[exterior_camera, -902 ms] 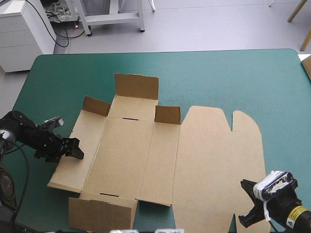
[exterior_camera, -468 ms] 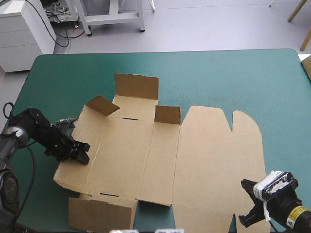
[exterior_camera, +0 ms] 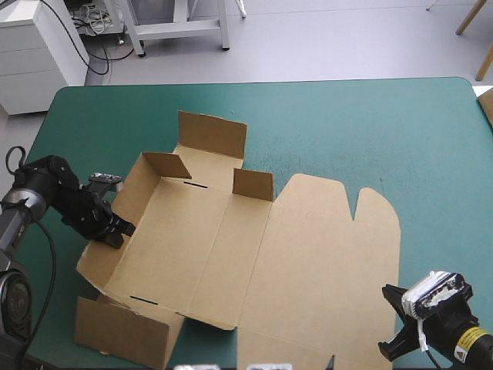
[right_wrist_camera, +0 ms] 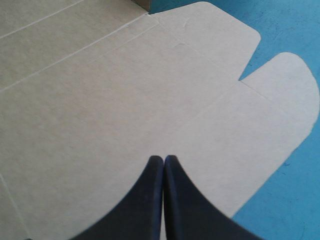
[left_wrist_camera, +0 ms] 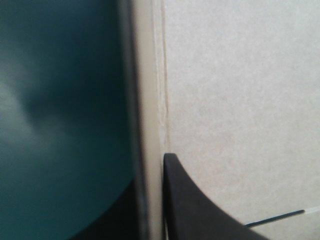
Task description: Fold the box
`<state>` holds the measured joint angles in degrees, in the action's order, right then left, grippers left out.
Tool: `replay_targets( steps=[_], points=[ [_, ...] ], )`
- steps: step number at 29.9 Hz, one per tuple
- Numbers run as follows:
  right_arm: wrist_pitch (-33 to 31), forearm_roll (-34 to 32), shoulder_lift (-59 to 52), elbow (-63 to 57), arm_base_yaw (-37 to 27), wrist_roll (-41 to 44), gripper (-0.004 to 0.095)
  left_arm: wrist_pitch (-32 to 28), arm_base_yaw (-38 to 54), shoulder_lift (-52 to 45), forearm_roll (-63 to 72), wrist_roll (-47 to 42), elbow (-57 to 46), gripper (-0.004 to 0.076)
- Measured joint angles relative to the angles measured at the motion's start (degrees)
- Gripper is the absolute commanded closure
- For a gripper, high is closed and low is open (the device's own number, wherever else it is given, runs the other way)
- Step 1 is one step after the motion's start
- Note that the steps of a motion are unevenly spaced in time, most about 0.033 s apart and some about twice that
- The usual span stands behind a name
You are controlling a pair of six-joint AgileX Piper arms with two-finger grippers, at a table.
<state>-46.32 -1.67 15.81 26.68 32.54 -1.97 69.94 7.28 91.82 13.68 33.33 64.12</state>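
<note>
The box lies on the teal-green cover, near its left side. It is a cut sheet of brown board. The box's left wall is tipped up. Two small flaps at the box's far side stand up. The lid lies flat on the box's right side.

The left claw is at the box's left wall and pinches it, with the board between its two black fingers. The right claw is over the box's near right corner, above the lid. Its fingers are pressed together, and I think they hold nothing.

The board looks light and stiff, so it should bend only along its lines. It may slide on the cover when pushed, so one claw should hold it down. Take a wall by its top edge, near the middle. A crooked pull may crease the board in the wrong spot.
</note>
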Motion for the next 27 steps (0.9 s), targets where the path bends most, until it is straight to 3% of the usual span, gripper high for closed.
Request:
replay_targets(
  steps=[4,16,27],
  points=[
    [0.0,-0.05,0.0,0.0,0.0,0.0,0.0929,-2.66,-5.89,0.0,-11.36,-0.73,5.97,0.0731],
    [0.02,-0.05,0.0,0.0,0.0,0.0,0.0929,-19.93,-28.34,2.76,-32.49,-0.58,18.55,0.0731],
    [0.02,-0.05,0.0,0.0,0.0,0.0,0.0929,-22.53,-50.35,2.77,-49.84,-5.06,19.15,0.0731]
  ],
)
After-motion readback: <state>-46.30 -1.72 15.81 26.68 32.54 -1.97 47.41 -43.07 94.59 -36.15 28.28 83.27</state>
